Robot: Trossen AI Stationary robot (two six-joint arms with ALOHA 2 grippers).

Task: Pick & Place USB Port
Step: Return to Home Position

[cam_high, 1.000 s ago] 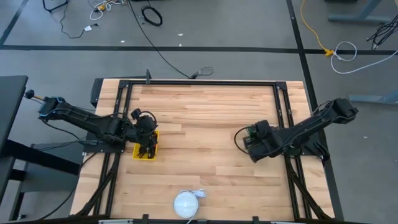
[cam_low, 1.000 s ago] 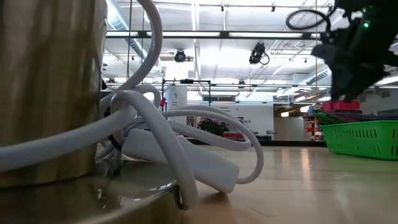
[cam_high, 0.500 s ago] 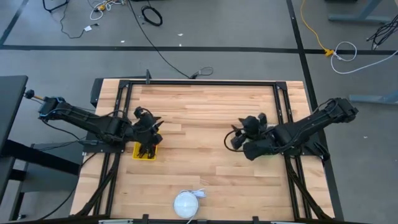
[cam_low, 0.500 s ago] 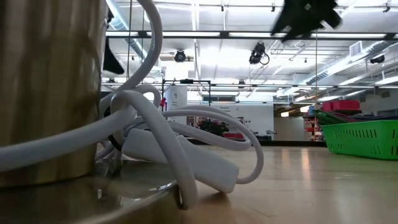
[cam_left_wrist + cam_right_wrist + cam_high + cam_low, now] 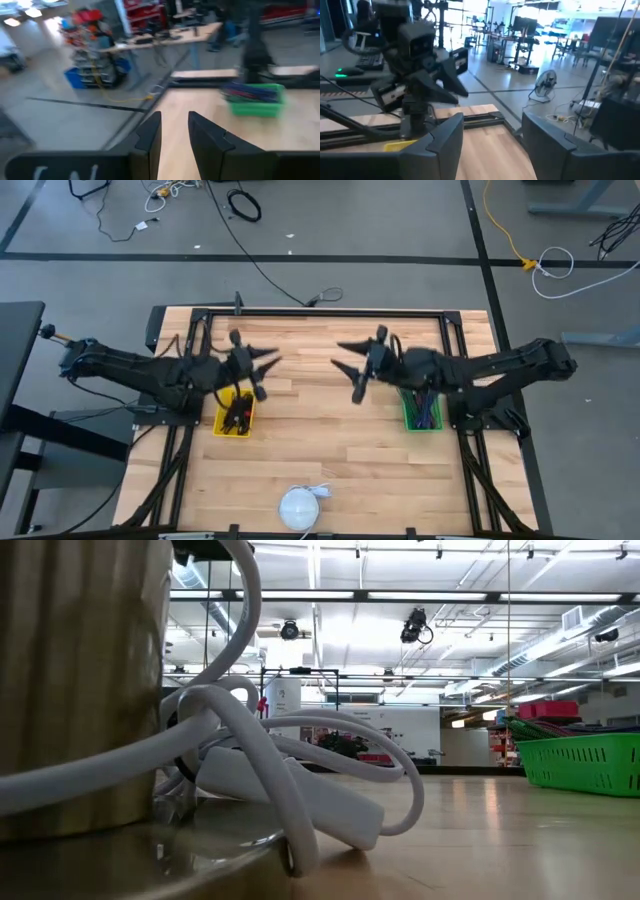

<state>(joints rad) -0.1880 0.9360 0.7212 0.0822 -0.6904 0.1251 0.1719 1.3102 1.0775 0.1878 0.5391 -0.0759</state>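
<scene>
The white USB port (image 5: 335, 808) lies on the table among its looped white cable, close to the low camera. From above it shows as a white bundle (image 5: 298, 508) at the table's near edge. My left gripper (image 5: 266, 375) hangs open, high above the yellow bin (image 5: 234, 416), pointing level toward the table's right. My right gripper (image 5: 344, 370) is open too, raised left of the green bin (image 5: 420, 410) and pointing at the left one. Nothing sits between the left gripper's (image 5: 174, 116) or the right gripper's (image 5: 492, 120) fingers.
Coloured cables fill the green bin (image 5: 255, 98). The yellow bin (image 5: 400, 145) stands at the left rail. A brass-coloured cylinder (image 5: 80, 680) stands beside the white cable. A black frame (image 5: 330, 314) borders the tabletop. Bare wood lies between the two bins.
Both grippers have risen from their bins and tipped from pointing down to level, so they now face each other. The right one has moved toward the table's left and far side, uncovering the green bin, and has left the low view. The USB port has not moved.
</scene>
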